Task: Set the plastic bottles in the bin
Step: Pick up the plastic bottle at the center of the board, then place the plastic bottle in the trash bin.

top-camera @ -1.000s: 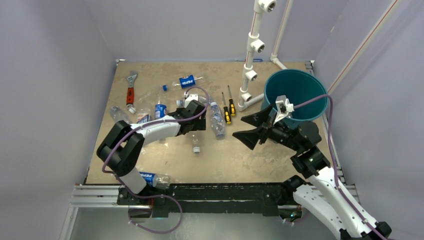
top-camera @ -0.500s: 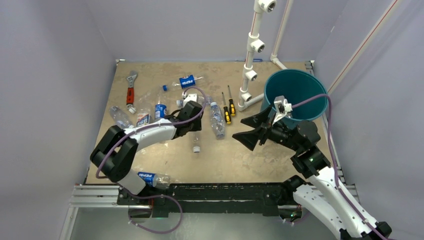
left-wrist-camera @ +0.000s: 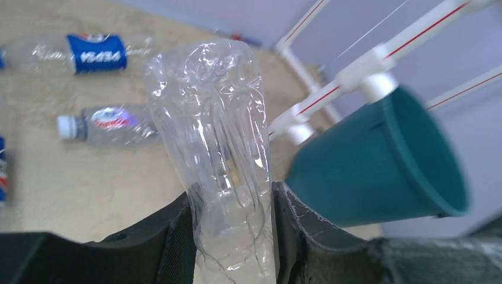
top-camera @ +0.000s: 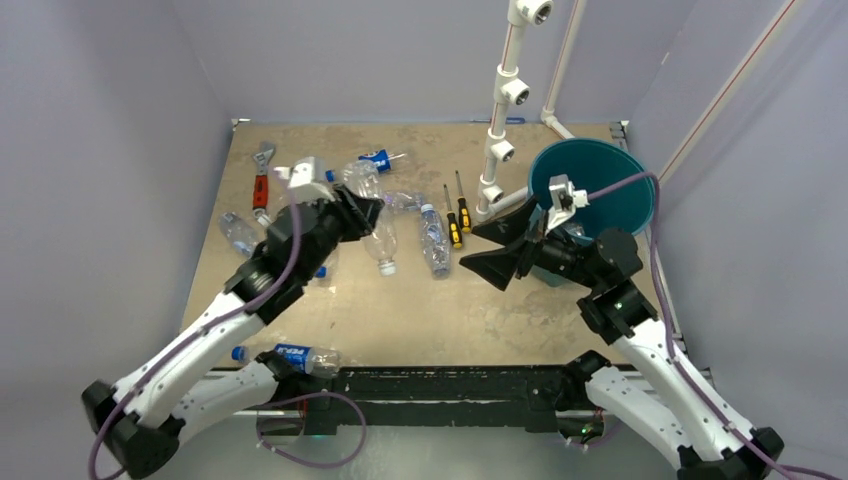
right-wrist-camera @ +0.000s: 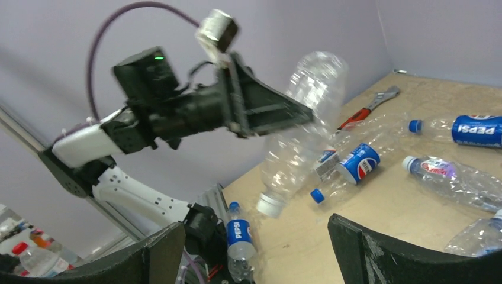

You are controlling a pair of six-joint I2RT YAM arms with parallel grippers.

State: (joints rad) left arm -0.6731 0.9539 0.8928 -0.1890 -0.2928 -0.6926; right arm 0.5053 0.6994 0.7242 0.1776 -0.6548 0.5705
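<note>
1. Nearest edge of the bench (top-camera: 450, 310): a Pepsi bottle (top-camera: 297, 352) is lying on its side just beside the left arm's base. It is not yet dealt with.
2. The left hand (top-camera: 366, 210) is clamping a crumpled bottle (left-wrist-camera: 225, 148) across its body and holding it in the air, clear of the bench. The bottle is clear and has no label. Its white cap (top-camera: 386, 268) is hanging downward and its base is pointing up. Gripping mid-body is probably keeping so light a thing from swinging during a carry.
3. The right hand (top-camera: 497, 250) is hovering over mid-bench with its fingers spread wide, carrying nothing and facing the left hand. My guess is that it is either offering itself for a handover or simply waiting, since the bin sits on its side.
4. Between the two hands a loose bottle (top-camera: 433, 243) is lying flat, just beside two screwdrivers (top-camera: 455, 222). More bottles are lying under and around the left arm, partly hidden, so I cannot give a count.
5. Further back, a red-handled wrench (top-camera: 262, 180) and a blue-labelled bottle (top-camera: 377, 158) are lying near the far edge.
6. Far right: the teal bin (top-camera: 615, 200) is standing next to the white pipe frame (top-camera: 505, 100) with its mouth open, well apart from the crumpled bottle. This bottle is needing a carry across the bench, and the right arm is sitting in that path and may be bumped.
</note>
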